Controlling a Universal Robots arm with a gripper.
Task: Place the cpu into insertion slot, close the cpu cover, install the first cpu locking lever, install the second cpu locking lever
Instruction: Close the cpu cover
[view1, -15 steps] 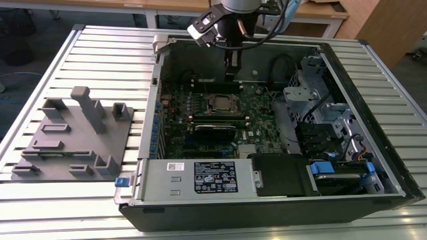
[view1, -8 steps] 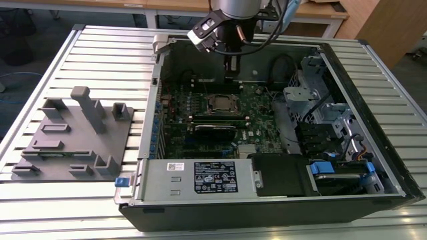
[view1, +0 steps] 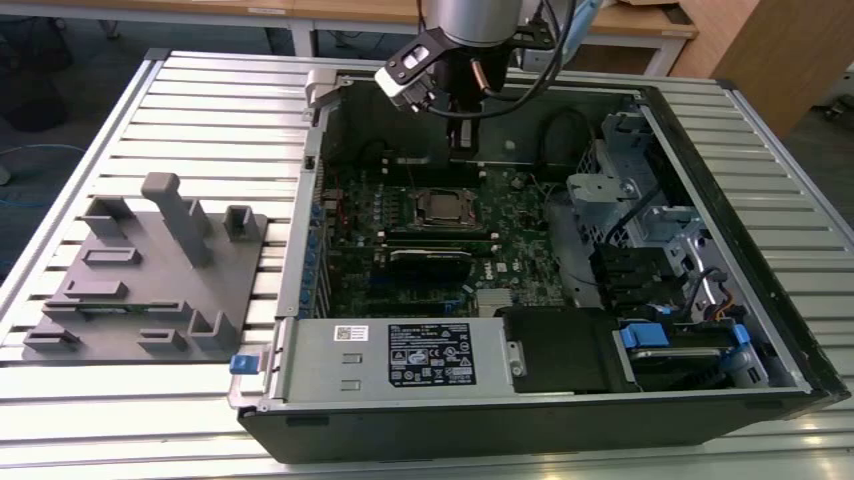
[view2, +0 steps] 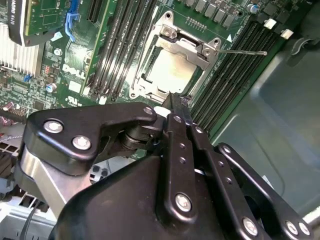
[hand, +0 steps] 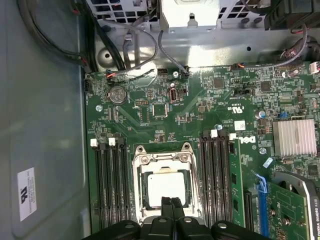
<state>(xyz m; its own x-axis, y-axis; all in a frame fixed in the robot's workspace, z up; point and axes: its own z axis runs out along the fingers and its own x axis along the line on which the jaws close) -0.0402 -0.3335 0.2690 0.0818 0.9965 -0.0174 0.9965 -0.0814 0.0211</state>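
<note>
The cpu sits flat in the insertion slot, directly under my gripper, its pale metal top showing through the square cut-out of the cpu cover, which lies down over it. In both wrist views the gripper's two black fingers are pressed together with nothing between them, their tips hanging just above the near edge of the chip. In the second wrist view a thin metal lever juts from a far corner of the socket, out over the long black memory slots that run on either side of the fingertips. The green motherboard spreads out beneath the tool. In the exterior view my arm reaches down into the open computer case, which lies on a slatted metal table; a grey moulded fixture stands well away from the gripper, outside the case.
</note>
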